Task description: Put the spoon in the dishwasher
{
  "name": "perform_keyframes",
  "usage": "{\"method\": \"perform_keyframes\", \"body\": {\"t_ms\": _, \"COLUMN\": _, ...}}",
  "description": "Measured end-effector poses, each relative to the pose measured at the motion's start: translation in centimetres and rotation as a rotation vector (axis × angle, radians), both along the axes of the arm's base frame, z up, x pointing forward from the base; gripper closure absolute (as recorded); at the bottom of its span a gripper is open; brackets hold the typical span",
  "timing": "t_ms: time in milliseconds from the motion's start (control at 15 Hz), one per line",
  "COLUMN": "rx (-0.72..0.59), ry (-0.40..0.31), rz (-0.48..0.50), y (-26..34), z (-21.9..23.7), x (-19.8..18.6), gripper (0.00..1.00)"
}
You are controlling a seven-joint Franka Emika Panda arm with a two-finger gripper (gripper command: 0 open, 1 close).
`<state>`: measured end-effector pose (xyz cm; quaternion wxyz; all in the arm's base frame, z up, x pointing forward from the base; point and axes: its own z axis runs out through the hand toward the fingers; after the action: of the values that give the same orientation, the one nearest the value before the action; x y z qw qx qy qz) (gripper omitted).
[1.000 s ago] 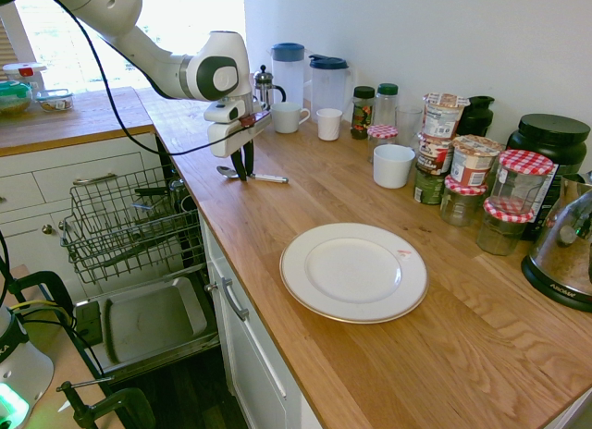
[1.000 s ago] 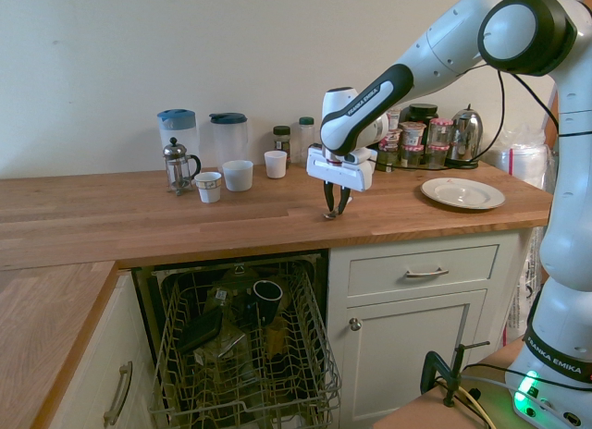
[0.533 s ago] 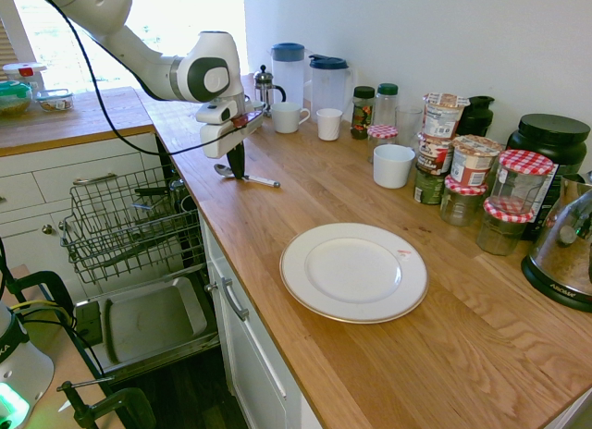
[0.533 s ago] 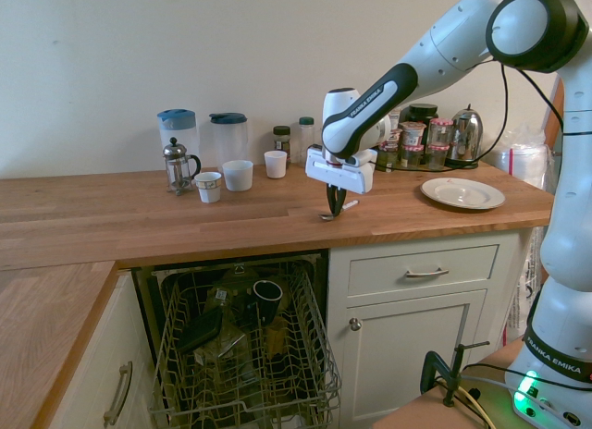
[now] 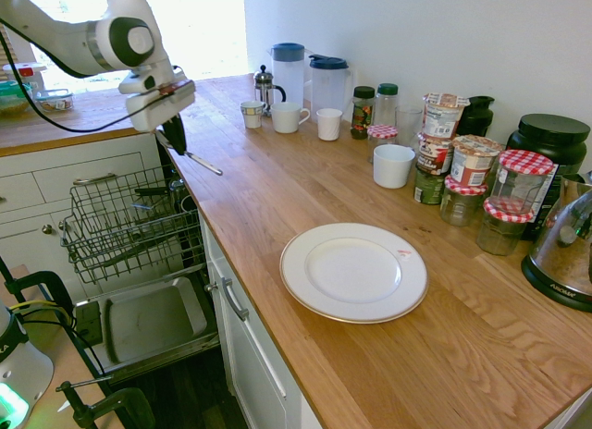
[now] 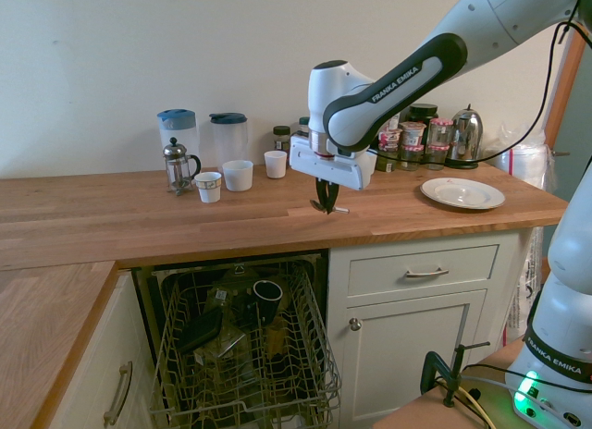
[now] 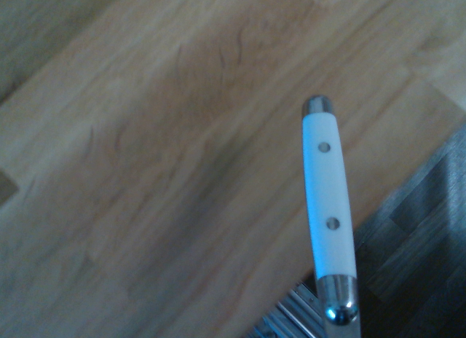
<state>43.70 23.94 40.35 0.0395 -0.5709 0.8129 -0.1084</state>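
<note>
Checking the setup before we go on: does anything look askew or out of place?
Only the spoon: it hangs tilted from the shut gripper, held at one end, above the counter edge. Nothing is spilled or damaged.

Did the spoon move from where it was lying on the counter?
Yes. The spoon is now off the counter, held in the gripper. It has gone away from the plate, toward the counter's edge above the dishwasher.
</note>
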Motion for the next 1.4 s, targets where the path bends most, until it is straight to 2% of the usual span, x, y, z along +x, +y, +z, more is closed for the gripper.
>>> {"method": "perform_keyframes", "body": {"t_ms": 200, "rx": -0.037, "ry": -0.011, "rz": 0.081, "y": 6.8, "z": -1.0, "x": -4.5, "gripper": 1.0}}
{"method": "perform_keyframes", "body": {"t_ms": 467, "rx": -0.13, "ry": -0.013, "rz": 0.274, "y": 12.7, "z": -4.0, "x": -9.5, "gripper": 1.0}}
{"method": "perform_keyframes", "body": {"t_ms": 800, "rx": -0.18, "ry": 0.012, "rz": 0.454, "y": 16.7, "z": -8.4, "x": -11.5, "gripper": 1.0}}
{"method": "perform_keyframes", "body": {"t_ms": 1200, "rx": -0.169, "ry": 0.057, "rz": 0.583, "y": 16.8, "z": -14.4, "x": -10.4, "gripper": 1.0}}
{"method": "perform_keyframes", "body": {"t_ms": 1400, "rx": -0.151, "ry": 0.099, "rz": 0.606, "y": 16.3, "z": -18.3, "x": -9.9, "gripper": 1.0}}
